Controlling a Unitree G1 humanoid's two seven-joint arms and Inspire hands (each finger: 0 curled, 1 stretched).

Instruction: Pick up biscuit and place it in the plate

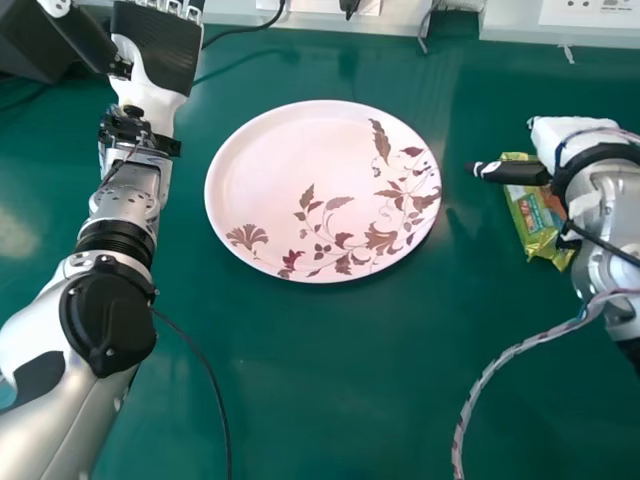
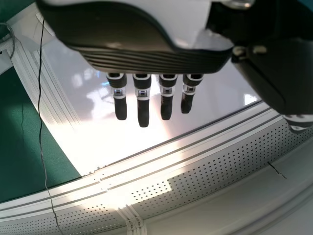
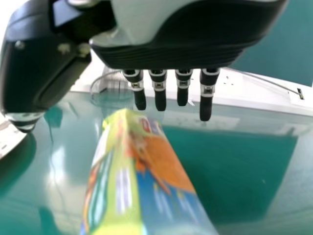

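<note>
"Where's the biscuit (image 1: 540, 226)?"

"On the table (image 1: 330, 370), right of the plate (image 1: 280, 160) and apart from it, partly hidden from the head view by the right hand (image 1: 562, 138)."

"Is that hand clenched?"

"No, its fingers are straight and released."

"And the left hand (image 1: 160, 50)?"

"Over at the far left, past the plate's edge, fingers stretched out and relaxed too."

The right hand (image 1: 558, 138) partly hides the biscuit packet (image 1: 533, 212).
</note>
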